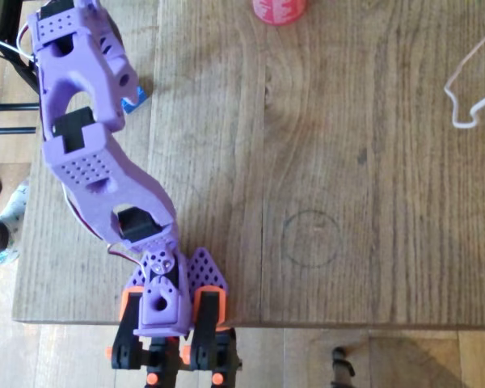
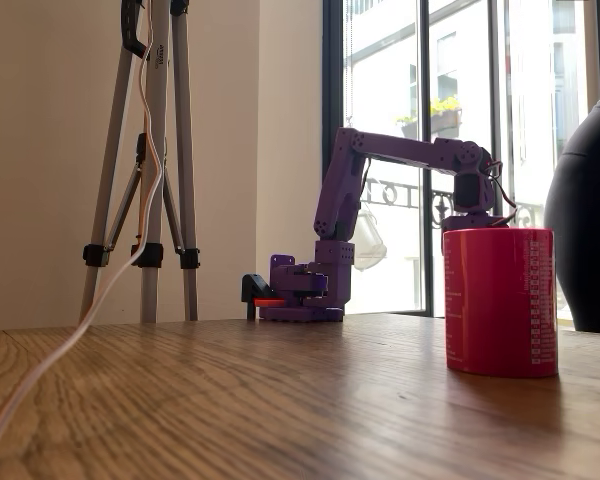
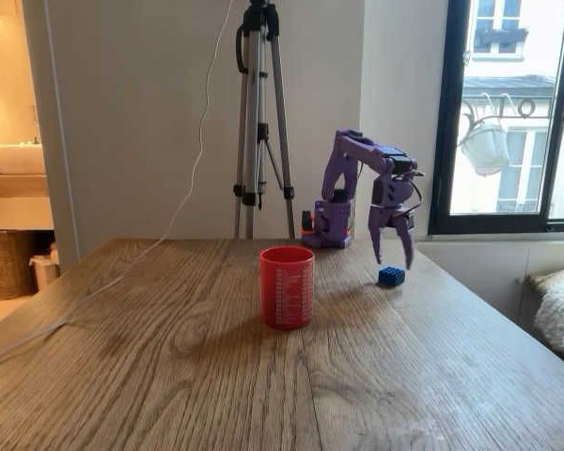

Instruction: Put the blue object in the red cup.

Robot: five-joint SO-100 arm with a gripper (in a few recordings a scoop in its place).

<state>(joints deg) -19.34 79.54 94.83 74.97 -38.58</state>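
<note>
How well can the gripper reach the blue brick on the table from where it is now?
Probably yes. In a fixed view the gripper hangs open just above the blue brick, fingers pointing down, with nothing between them. The red cup stands apart to the picture's left, clear of the path.

Matt grained wooden table (image 3: 216, 376), smooth plastic red cup (image 3: 287, 287), studded plastic blue object (image 3: 390, 276).

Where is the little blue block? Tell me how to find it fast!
Look at the big wooden table and find the purple robot arm at its far end by the window. Right below the arm's open gripper sits the blue brick, flat on the wood. It is tiny, square and studded on top, unlike the tall round red cup standing apart to its left in that fixed view.
</note>
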